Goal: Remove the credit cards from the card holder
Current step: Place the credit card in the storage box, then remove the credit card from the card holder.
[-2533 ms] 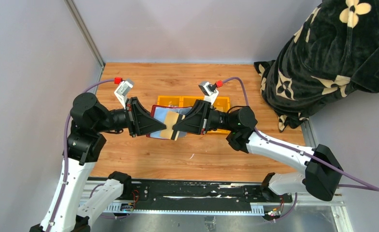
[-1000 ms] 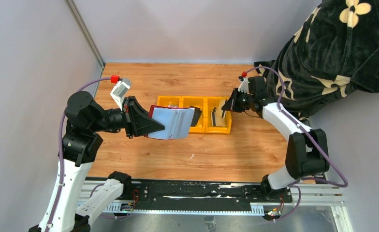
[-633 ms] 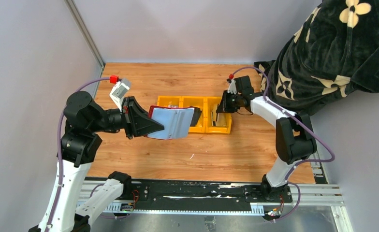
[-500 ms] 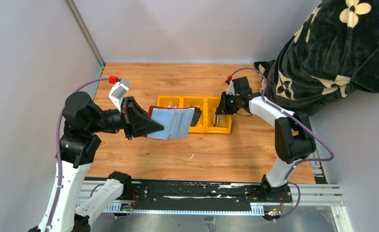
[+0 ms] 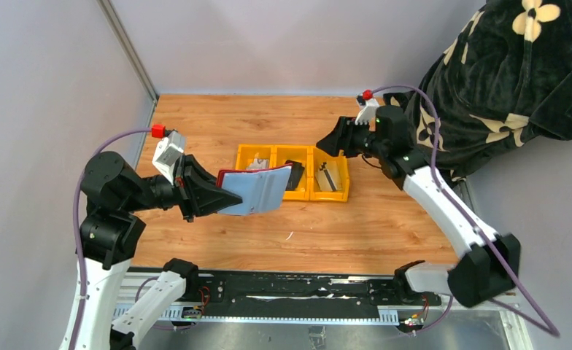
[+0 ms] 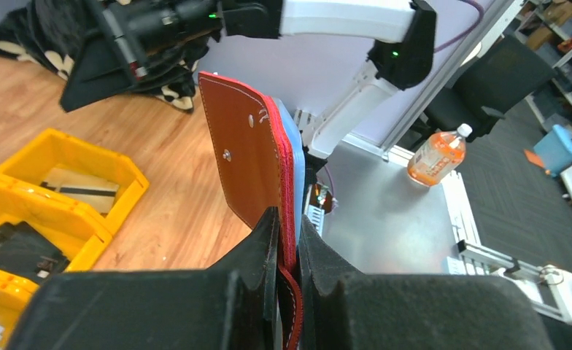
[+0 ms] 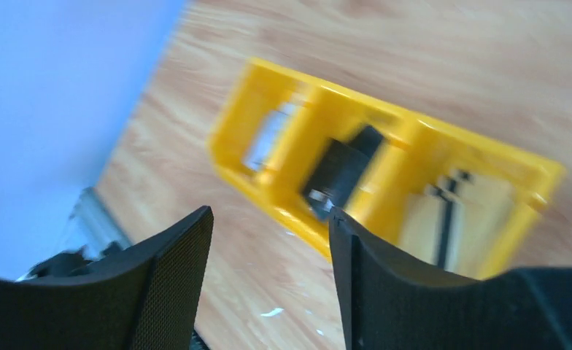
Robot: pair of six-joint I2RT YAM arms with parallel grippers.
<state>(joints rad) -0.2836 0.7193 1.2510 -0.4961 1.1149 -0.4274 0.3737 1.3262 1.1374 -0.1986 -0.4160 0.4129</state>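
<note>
Maroon leather sits nearest: the card holder (image 5: 257, 191) hangs in the air above the left-centre of the bench (image 5: 210, 124). One edge of it is clenched in the left end effector (image 5: 228, 197), and the left wrist view shows the jaws pressed tight on the red-stitched rim. The holder lies spread open, its pale grey-blue inner sleeves facing up in the overhead view. Its free end reaches over the near left corner of the yellow tray (image 5: 327, 195).

The tray rests on the middle of the bench, its three compartments in a row from left to right. A silvery card (image 7: 268, 135) lies in the left compartment, blurred. A dark card (image 5: 295, 177) lies in the middle one and a tan card (image 5: 329, 177) in the right one.

Beyond the tray's far right corner the right end effector (image 5: 328, 144) hovers clear of the bench — released, its jaws standing well apart with nothing between them. Through that gap the right wrist view shows only the tray and the wood below.

Farthest back, a black blanket (image 5: 502, 80) with pale flower shapes is heaped at the far right corner, spilling past the right edge.
</note>
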